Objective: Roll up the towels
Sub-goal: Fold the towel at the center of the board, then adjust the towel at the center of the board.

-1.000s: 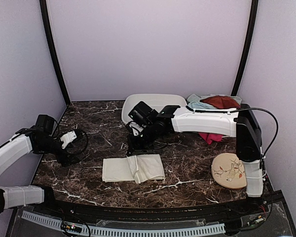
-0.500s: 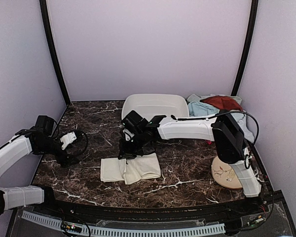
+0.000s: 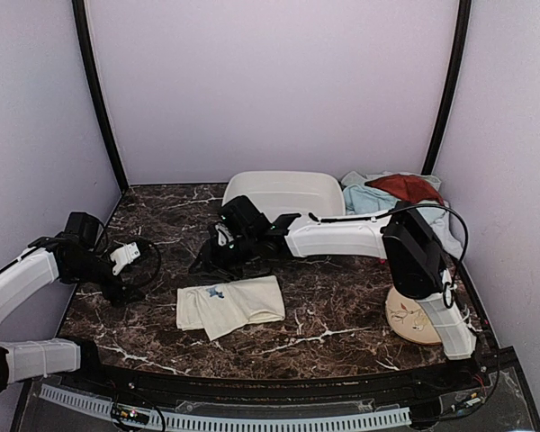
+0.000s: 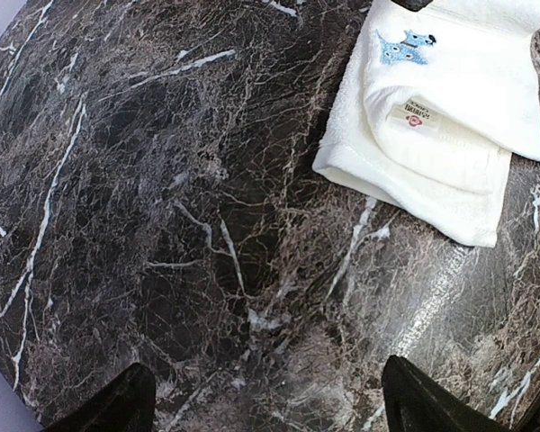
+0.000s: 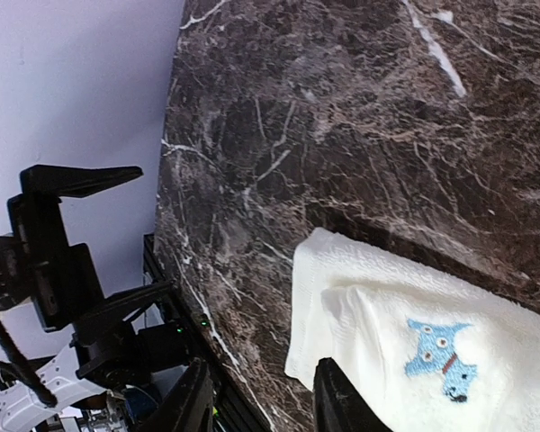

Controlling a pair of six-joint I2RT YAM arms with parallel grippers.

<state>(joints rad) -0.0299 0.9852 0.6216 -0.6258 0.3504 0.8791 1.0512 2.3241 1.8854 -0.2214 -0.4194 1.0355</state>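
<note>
A cream-white towel (image 3: 232, 304) lies folded on the marble table (image 3: 342, 297), its small blue mark (image 3: 216, 292) facing up. It also shows in the left wrist view (image 4: 450, 108) and the right wrist view (image 5: 414, 333). My right gripper (image 3: 205, 263) hovers low just behind the towel's left end, open and empty (image 5: 265, 400), with one fingertip (image 5: 337, 396) over the towel's corner. My left gripper (image 3: 126, 270) is open wide and empty (image 4: 270, 414) over bare marble, left of the towel. A rust-brown towel (image 3: 403, 185) and a light blue towel (image 3: 369, 194) lie piled at the back right.
A white plastic basin (image 3: 279, 191) stands at the back centre, just behind my right arm. A round beige disc with a leaf pattern (image 3: 414, 315) lies at the right front, partly behind the right arm's base. Purple walls close in the table on three sides.
My right gripper has moved left along the cream towel, turning a fold over so the blue mark now shows; the towel has shifted left. The left arm has not moved.
</note>
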